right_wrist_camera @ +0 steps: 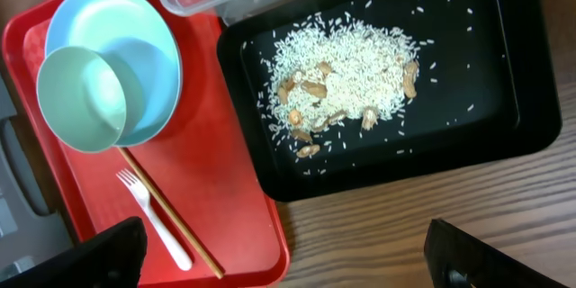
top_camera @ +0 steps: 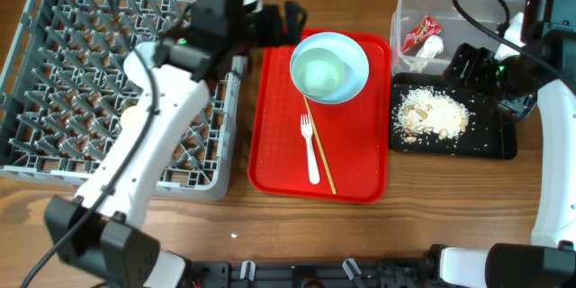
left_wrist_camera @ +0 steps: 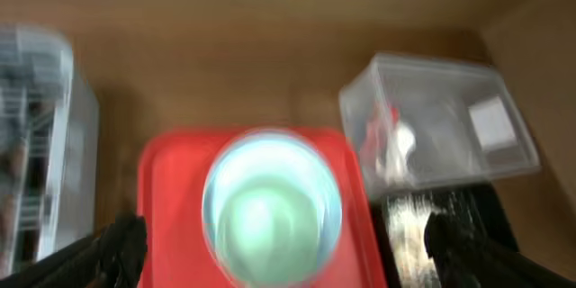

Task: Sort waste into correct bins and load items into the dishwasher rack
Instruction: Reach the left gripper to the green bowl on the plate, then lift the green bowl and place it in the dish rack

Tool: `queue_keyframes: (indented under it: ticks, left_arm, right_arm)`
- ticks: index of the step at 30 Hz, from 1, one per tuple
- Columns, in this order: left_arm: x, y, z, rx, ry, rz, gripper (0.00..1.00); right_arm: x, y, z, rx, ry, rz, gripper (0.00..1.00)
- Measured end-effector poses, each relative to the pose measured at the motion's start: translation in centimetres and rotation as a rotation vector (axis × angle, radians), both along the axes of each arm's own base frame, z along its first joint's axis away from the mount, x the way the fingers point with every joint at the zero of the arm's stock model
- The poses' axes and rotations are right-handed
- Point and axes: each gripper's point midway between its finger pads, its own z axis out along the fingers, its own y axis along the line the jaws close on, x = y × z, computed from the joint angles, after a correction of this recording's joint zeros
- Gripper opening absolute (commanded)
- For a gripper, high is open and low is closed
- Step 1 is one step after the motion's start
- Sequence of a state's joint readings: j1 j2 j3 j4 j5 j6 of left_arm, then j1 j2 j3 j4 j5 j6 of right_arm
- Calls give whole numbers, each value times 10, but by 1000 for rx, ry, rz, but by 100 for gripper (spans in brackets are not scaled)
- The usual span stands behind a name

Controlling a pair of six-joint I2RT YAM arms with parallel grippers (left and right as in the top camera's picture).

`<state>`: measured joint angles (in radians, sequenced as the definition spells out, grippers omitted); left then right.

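A red tray (top_camera: 279, 144) sits in the middle of the wooden table. On the back part of the red tray is a pale blue plate (top_camera: 357, 54). A pale green bowl (top_camera: 321, 74) sits inside the plate. In front of the plate, on the red tray, lies a white fork (top_camera: 310, 153). A thin wooden chopstick (top_camera: 321, 148) lies just beside the fork, on its right.

The big grey rack (top_camera: 54, 72) is just to the left of the red tray. The left arm reaches across the rack.

A clear tub (top_camera: 468, 4) stands just off the red tray's back right corner. Inside the tub are a red wrapper (top_camera: 421, 31) and a white tissue wad (top_camera: 434, 47), touching each other. A black tray (top_camera: 490, 139) lies just to the right of the red tray, in front of the tub. A pile of rice and peanut scraps (top_camera: 432, 112) lies in the black tray.

The left gripper (left_wrist_camera: 283, 229) hangs at the back left corner of the red tray, to the left of the plate and bowl. Its jaws are wide apart and hold nothing.

The right gripper (top_camera: 454, 70) is to the right of the red tray, above the spot where the tub meets the black tray. Its jaws are wide apart too, with nothing in them.
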<state>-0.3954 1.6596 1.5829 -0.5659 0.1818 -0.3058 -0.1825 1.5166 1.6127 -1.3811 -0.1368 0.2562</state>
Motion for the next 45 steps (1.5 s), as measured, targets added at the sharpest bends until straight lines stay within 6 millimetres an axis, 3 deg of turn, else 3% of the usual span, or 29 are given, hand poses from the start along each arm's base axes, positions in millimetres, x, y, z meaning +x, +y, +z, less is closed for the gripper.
queue_keyframes:
  ticks: [2, 4, 7, 8, 10, 12, 17, 19, 20, 22, 26, 29, 37, 39, 42, 43, 45]
  left_arm:
    - [17, -26, 7, 15, -94, 11, 100]
    - [26, -50, -12, 39, -109, 4, 100]
    - [32, -87, -75, 111, -57, -26, 100]
    - [30, -99, -109, 151, -11, -42, 100]
    - [23, -113, -147, 196, 40, -69, 100]
    - [10, -127, -186, 247, 98, -105, 92]
    - [-12, -135, -226, 318, 180, -148, 87]
    - [-15, -133, -232, 329, 194, -151, 49]
    - [-16, -133, -232, 334, 198, -153, 36]
    - [-21, -130, -236, 350, 219, -156, 24]
    - [-27, -128, -240, 368, 240, -165, 18]
    - [-33, -131, -241, 378, 249, -177, 4]
    - [-30, -130, -232, 394, 219, -164, 4]
    - [-29, -130, -206, 350, 196, -172, 4]
    - [-22, -123, -122, 162, 125, -215, 4]
    - [-16, -113, -103, 121, 108, -209, 4]
    - [8, -66, -59, 10, 71, -161, 4]
  right_arm:
    - [-1, 0, 0, 1, 3, 0, 100]
    - [-1, 0, 0, 0, 2, 0, 100]
    - [0, 0, 0, 0, 2, 0, 100]
    - [-1, 0, 0, 0, 2, 0, 100]
    - [-1, 0, 0, 0, 2, 0, 100]
    - [-1, 0, 0, 0, 2, 0, 100]
    - [-1, 0, 0, 0, 2, 0, 100]
    - [-1, 0, 0, 0, 2, 0, 100]
    - [-1, 0, 0, 0, 2, 0, 100]
    - [-1, 0, 0, 0, 2, 0, 100]
    - [-1, 0, 0, 0, 3, 0, 100]
    - [-1, 0, 0, -3, 2, 12, 100]
    - [-1, 0, 0, -5, 1, 18, 100]
    - [-1, 0, 0, -5, 1, 18, 100]
    - [-1, 0, 0, -5, 1, 18, 100]
    - [-1, 0, 0, -5, 1, 18, 100]
    - [-1, 0, 0, -6, 1, 22, 100]
